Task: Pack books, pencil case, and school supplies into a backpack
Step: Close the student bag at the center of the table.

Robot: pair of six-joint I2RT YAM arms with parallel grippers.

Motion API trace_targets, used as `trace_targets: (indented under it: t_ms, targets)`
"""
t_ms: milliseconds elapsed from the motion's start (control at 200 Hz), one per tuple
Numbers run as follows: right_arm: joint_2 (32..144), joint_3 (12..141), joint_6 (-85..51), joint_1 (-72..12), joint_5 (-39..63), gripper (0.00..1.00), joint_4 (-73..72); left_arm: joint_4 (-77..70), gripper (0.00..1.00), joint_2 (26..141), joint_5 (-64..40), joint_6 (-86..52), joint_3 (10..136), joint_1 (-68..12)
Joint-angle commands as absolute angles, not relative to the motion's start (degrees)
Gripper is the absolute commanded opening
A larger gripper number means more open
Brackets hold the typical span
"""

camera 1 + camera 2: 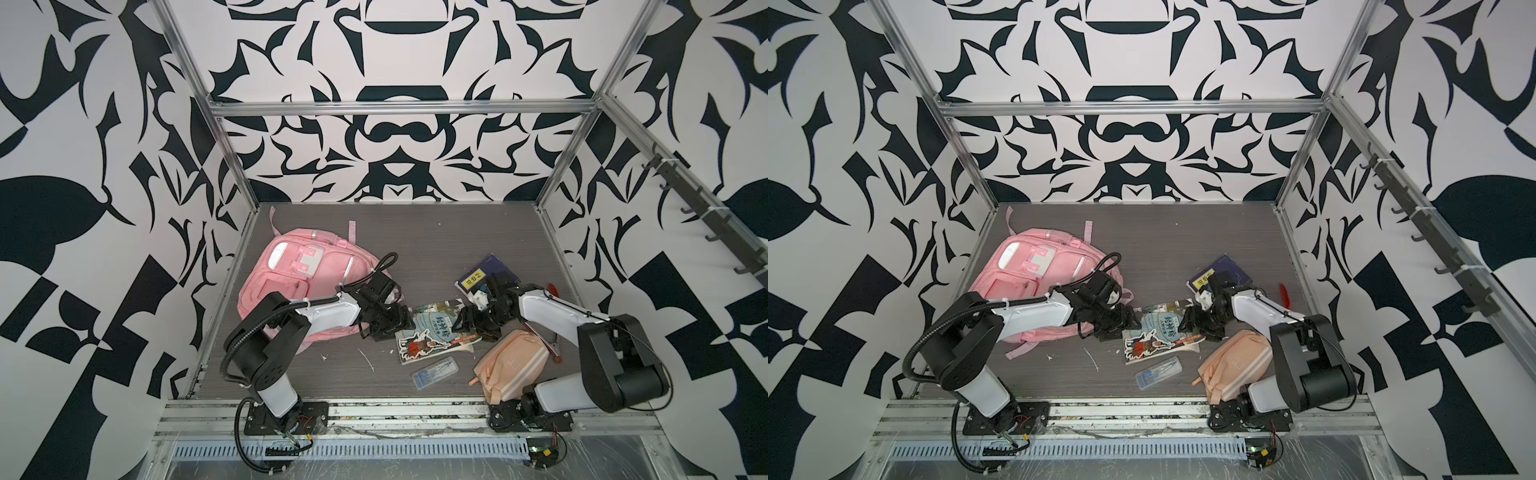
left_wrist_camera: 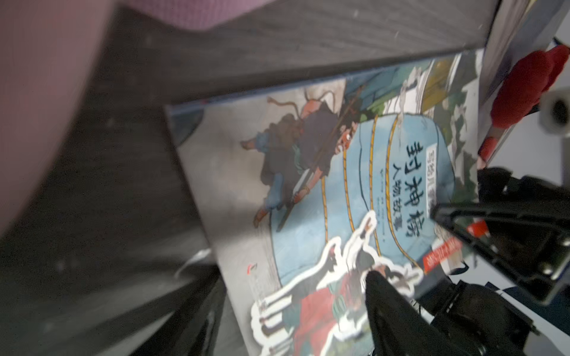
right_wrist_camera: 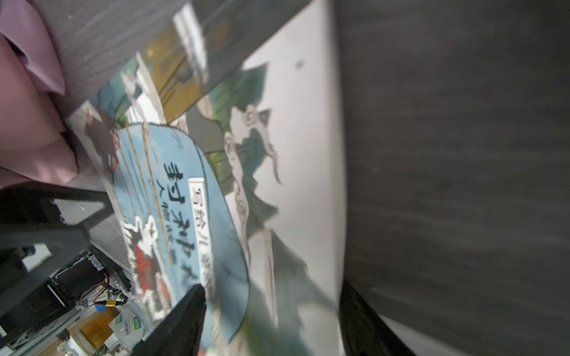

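Note:
The pink backpack (image 1: 299,278) (image 1: 1025,274) lies flat at the left of the table. A pale illustrated book (image 1: 432,332) (image 2: 308,185) (image 3: 185,200) lies in the middle. My left gripper (image 1: 405,328) (image 2: 293,292) is open at its left edge, fingers either side of the book's corner. My right gripper (image 1: 463,322) (image 3: 271,296) is open at the right edge, which sits between its fingers. A dark navy book with a yellow label (image 1: 494,270) lies behind the right arm. The peach pencil case (image 1: 513,365) and the small clear box of school supplies (image 1: 435,372) lie near the front.
A red object (image 1: 552,289) lies at the right behind the right arm. White scraps (image 1: 368,359) dot the dark table. Aluminium frame rails (image 1: 395,409) run along the front, and patterned walls enclose the other three sides.

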State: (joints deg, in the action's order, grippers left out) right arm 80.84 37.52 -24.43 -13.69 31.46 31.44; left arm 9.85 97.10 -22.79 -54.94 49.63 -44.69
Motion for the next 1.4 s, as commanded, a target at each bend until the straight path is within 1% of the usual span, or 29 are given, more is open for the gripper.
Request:
trace_targets:
  t_ms: [0, 90, 145, 190, 265, 465, 535, 650, 710, 785, 805, 940, 1050, 1395]
  targets:
    - [76.63, 35.26, -28.57, -15.43, 34.62, 0.66, 29.67, 5.98, 0.69, 102.09, -21.92, -54.86, 47.38, -44.91]
    - [72.66, 33.38, -29.99, -15.9, 35.24, 0.61, 29.14, 2.34, 0.59, 101.04, -24.83, -53.79, 48.04, -44.85]
    - [70.59, 32.98, -30.1, -15.91, 35.12, 0.52, 29.87, 2.29, 0.54, 100.42, -25.89, -53.05, 48.95, -44.83]
    - [68.93, 33.09, -29.66, -15.91, 34.98, 0.46, 30.91, 3.7, 0.5, 100.05, -25.74, -52.46, 49.63, -44.83]
    - [65.78, 33.13, -29.15, -15.91, 35.05, 0.46, 31.79, 4.77, 0.42, 99.75, -25.96, -51.94, 49.51, -44.24]
    - [56.73, 32.82, -30.48, -15.91, 35.34, 0.53, 28.06, 5.36, 0.39, 101.17, -27.16, -51.18, 49.04, -43.42]
    - [56.21, 32.91, -30.07, -15.91, 35.77, 0.55, 27.77, 5.56, 0.39, 101.8, -27.25, -50.77, 49.34, -43.42]
    - [56.06, 34.04, -28.68, -15.89, 34.73, 0.63, 30.56, 7.09, 0.38, 103.0, -27.16, -49.56, 50.09, -42.99]
    - [54.89, 34.29, -28.63, -15.91, 33.36, 0.64, 31.46, 7.12, 0.38, 103.18, -27.21, -49.35, 50.01, -42.72]
    - [54.13, 34.47, -28.88, -15.91, 31.07, 0.68, 31.94, 7.8, 0.38, 103.49, -27.33, -48.51, 50.42, -42.38]
    - [54.28, 34.72, -28.79, -15.91, 30.43, 0.72, 32.37, 8.13, 0.38, 103.55, -27.25, -48.16, 50.65, -42.28]
    - [55.63, 39.2, -27.07, -15.95, 26.25, 0.84, 37.64, 9.98, 0.37, 105.04, -27.27, -46.17, 51.06, -41.67]
    - [54.75, 42.44, -25.67, -16.06, 24.26, 0.85, 41.3, 10.88, 0.36, 105.77, -27.18, -44.35, 51.0, -40.88]
    - [56.8, 41.71, -28.62, -16.08, 24.38, 0.86, 37.54, 12.56, 0.35, 109.11, -27.44, -40.8, 52.88, -39.73]
